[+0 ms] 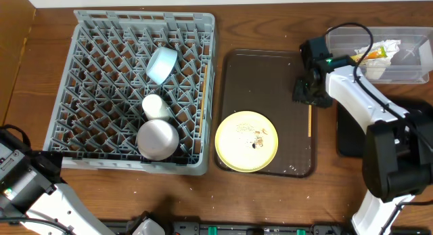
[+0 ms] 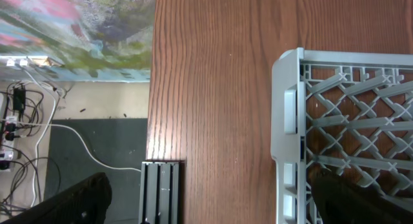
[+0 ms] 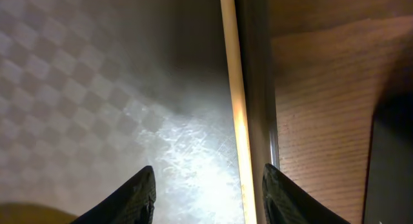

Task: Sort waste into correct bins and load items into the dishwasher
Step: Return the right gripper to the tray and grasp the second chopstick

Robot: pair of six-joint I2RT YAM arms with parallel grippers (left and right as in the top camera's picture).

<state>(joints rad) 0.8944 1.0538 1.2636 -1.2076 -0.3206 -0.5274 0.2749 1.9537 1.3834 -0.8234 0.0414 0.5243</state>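
Observation:
The grey dish rack (image 1: 88, 32) holds a light-blue saucer (image 1: 162, 64), a cream cup (image 1: 155, 106), a pale bowl (image 1: 157, 138) and one chopstick (image 1: 201, 93) along its right side. The yellow plate (image 1: 246, 141) with food crumbs (image 1: 256, 135) lies on the brown tray (image 1: 264, 72). A second chopstick (image 1: 310, 121) lies along the tray's right rim. My right gripper (image 1: 311, 91) is open just above it; in the right wrist view the chopstick (image 3: 235, 121) runs between the spread fingers (image 3: 206, 195). The clear tub (image 1: 406, 74) holds the napkin (image 1: 389, 49) and wrapper (image 1: 373, 53). My left gripper (image 2: 213, 208) is open and empty beside the rack's corner (image 2: 290, 108).
The black bin (image 1: 348, 137) lies at the right, mostly under my right arm. The left arm (image 1: 27, 184) rests at the front left, off the rack's front corner. The table's left edge, floor and cables show in the left wrist view (image 2: 151, 121).

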